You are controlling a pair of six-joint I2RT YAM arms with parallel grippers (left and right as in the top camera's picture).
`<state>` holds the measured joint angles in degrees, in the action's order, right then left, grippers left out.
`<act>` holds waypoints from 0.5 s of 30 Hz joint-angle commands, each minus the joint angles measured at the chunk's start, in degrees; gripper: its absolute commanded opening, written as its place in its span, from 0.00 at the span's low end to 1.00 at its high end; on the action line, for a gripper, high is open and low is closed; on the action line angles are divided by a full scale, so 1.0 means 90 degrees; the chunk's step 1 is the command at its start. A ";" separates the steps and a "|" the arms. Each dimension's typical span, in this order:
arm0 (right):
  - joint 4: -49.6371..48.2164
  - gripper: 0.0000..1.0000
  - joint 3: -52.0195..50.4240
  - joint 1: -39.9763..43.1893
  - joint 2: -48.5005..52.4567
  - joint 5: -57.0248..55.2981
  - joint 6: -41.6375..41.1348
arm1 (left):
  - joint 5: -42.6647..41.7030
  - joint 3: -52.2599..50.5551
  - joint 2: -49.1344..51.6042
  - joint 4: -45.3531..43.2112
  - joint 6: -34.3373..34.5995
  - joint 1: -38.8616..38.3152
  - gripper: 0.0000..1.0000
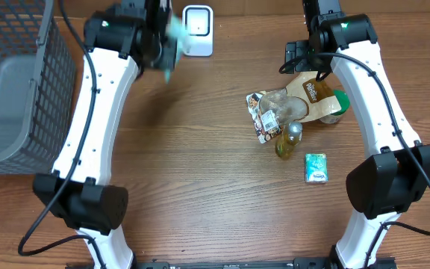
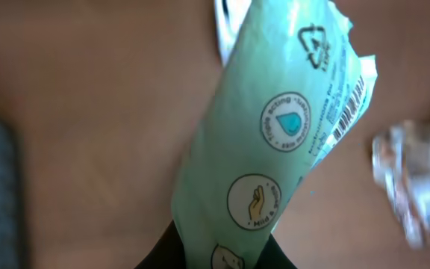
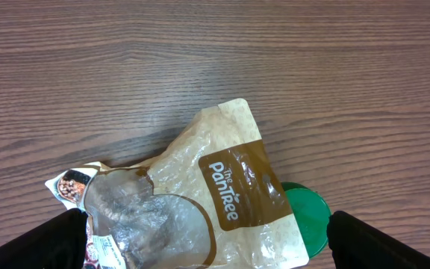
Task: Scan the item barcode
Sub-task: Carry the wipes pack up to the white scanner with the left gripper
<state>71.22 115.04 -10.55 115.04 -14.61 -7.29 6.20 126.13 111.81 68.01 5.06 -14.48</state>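
At the table's 10 o'clock edge stands a grey wire basket [image 1: 13, 82]. At 11 o'clock the left gripper [image 1: 163, 43] is clamped on one end of the mint-green packet [image 2: 275, 149], held off the table just at 9 o'clock of the white scanner [image 1: 198, 30], its barcode [image 2: 349, 112] visible along one edge. At 1 o'clock the right gripper [image 1: 300, 58] hangs with fingers spread wide and empty over a brown PanTree bag [image 3: 237, 187], piled with a green lid [image 3: 304, 217] and a bottle [image 1: 290, 138]; a small teal pack [image 1: 316, 168] lies at the pile's 5 o'clock.
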 commanded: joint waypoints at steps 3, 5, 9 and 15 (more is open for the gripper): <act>-0.0022 1.00 0.0005 0.0015 0.0019 -0.0087 -0.0046 | 0.2047 0.0245 -0.0041 -0.1270 0.0124 -0.0296 0.04; -0.0022 1.00 0.0005 0.0015 0.0019 -0.0087 -0.0046 | 0.2436 0.0238 0.0104 -0.1664 -0.0126 -0.0408 0.04; -0.0022 1.00 0.0005 0.0015 0.0019 -0.0087 -0.0046 | 0.3014 0.0238 0.0580 -0.2361 -0.1141 -0.0624 0.04; -0.0022 1.00 0.0005 0.0015 0.0019 -0.0087 -0.0046 | 0.4524 0.0236 0.1598 -0.3347 -0.2382 -0.0811 0.04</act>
<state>71.22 115.04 -10.55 115.04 -14.59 -7.31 36.53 127.57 121.54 39.75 -7.77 -21.28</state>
